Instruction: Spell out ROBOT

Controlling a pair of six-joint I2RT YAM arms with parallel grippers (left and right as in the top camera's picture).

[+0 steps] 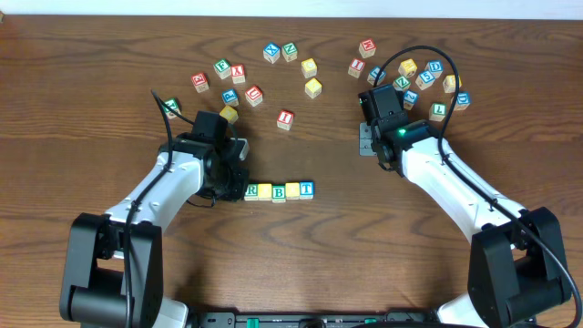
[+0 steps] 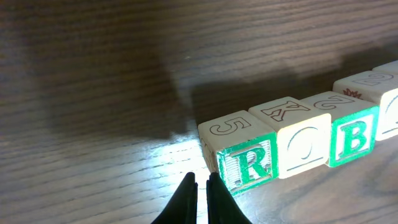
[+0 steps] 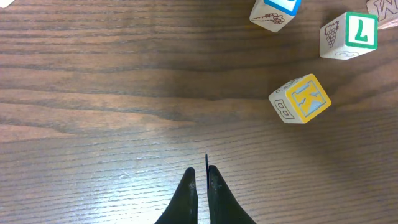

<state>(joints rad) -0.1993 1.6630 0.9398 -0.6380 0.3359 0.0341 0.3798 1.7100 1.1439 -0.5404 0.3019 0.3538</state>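
Five cubes lie in a row near the middle of the table: the green-bordered R [image 1: 251, 190], a yellow face [image 1: 265, 191], the green-bordered B [image 1: 279, 191], another yellow face [image 1: 292, 189] and the blue-bordered T [image 1: 306, 189]. The left wrist view shows R [image 2: 249, 163], O [image 2: 305, 146] and B [image 2: 351, 137] side by side. My left gripper [image 1: 240, 188] [image 2: 200, 180] is shut and empty, its tips low at the R cube's left end. Off to the right, my right gripper [image 1: 366, 141] [image 3: 200, 171] hangs shut over bare wood, holding nothing.
Several loose letter cubes are scattered across the back of the table, among them a red-lettered cube [image 1: 285, 117] and a green L cube [image 1: 438, 111]. Ahead of the right gripper lie a yellow K cube [image 3: 301, 99] and the L cube [image 3: 351, 34].
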